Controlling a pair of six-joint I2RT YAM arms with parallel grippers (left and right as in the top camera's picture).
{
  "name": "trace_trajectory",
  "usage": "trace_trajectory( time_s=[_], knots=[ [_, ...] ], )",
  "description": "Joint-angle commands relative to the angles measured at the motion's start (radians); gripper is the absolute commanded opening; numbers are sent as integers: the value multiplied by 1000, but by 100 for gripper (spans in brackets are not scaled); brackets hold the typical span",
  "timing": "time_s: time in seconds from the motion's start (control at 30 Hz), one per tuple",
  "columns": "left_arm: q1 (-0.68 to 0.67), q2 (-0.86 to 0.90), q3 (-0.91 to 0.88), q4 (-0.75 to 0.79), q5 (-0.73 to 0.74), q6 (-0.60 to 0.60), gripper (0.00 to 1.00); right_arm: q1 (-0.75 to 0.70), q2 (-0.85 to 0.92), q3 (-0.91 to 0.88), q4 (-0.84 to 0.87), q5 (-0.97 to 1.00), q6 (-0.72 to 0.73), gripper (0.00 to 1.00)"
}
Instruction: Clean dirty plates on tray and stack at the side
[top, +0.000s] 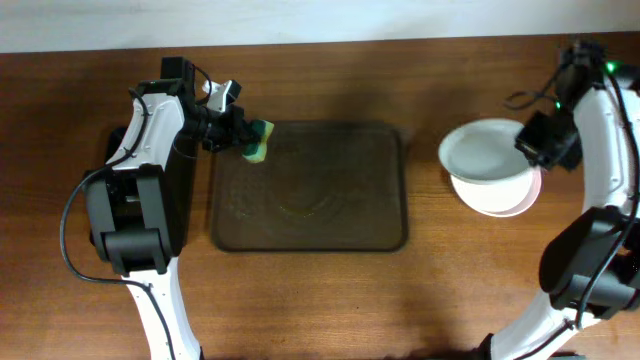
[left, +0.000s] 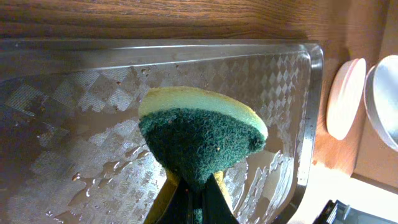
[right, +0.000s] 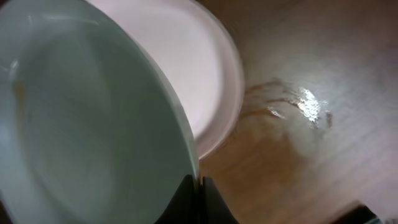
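The left gripper (top: 243, 133) is closed on a sponge (top: 260, 141), yellow on one side and dark green on the other. It holds the sponge at the upper left corner of the tray (top: 370, 170) as the overhead view shows it. In the left wrist view the green side of the sponge (left: 199, 143) faces the camera, and the tray (left: 74, 93) below it is wet, with many small drops. A thin yellowish smear (top: 300, 208) lies near the middle of the tray. The tray stands in the middle of the table (top: 430, 290). To the right of it, well apart, is a white plate (top: 500, 198), and a blue-green plate (top: 480, 155) is over it, shifted a little to the left. The right gripper (top: 533, 148) is closed on the right rim of the blue-green plate (right: 81, 124); perhaps this plate is tilted and not lying flat on the white plate (right: 199, 68), but I cannot tell for sure. A small wet patch (right: 305, 102) shines on the table beside the plates.
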Motion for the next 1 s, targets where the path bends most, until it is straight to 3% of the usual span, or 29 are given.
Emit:
trace_trajectory(
  time_s=[0.0,0.13,0.17,0.2,0.23,0.27,0.4,0.5,0.67,0.77,0.8,0.97],
  knots=[
    [-5,7,17,-1,-14,-6,1,-35,-25,-126,50,77,17,4],
    [-5,7,17,-1,-14,-6,1,-70,-25,-319,248,79,19,5],
    [-5,7,17,-1,-14,-6,1,-70,-24,-346,275,79,19,8],
    [-5,7,17,-1,-14,-6,1,-70,-24,-368,288,79,19,19],
    [-11,7,17,-1,-13,-6,1,-69,-24,-377,292,75,19,68],
    [-18,7,17,-1,-13,-6,1,-69,-24,-375,291,56,18,92],
    [-62,-4,24,-12,-42,-6,1,-68,-68,-303,240,-74,-47,97],
    [-102,-39,88,-89,-253,-6,1,-41,-219,-252,220,-124,-95,98],
    [-155,-119,120,-140,-463,-8,1,39,-448,-251,217,-120,-98,98],
    [-174,-121,120,-263,-854,-238,1,90,-467,-252,195,-120,-98,98],
    [-164,-122,120,-302,-919,-297,1,105,-462,-253,190,-119,-98,98],
    [-28,-124,120,-346,-945,-327,1,150,-415,-253,191,-120,-97,98]
  ],
)
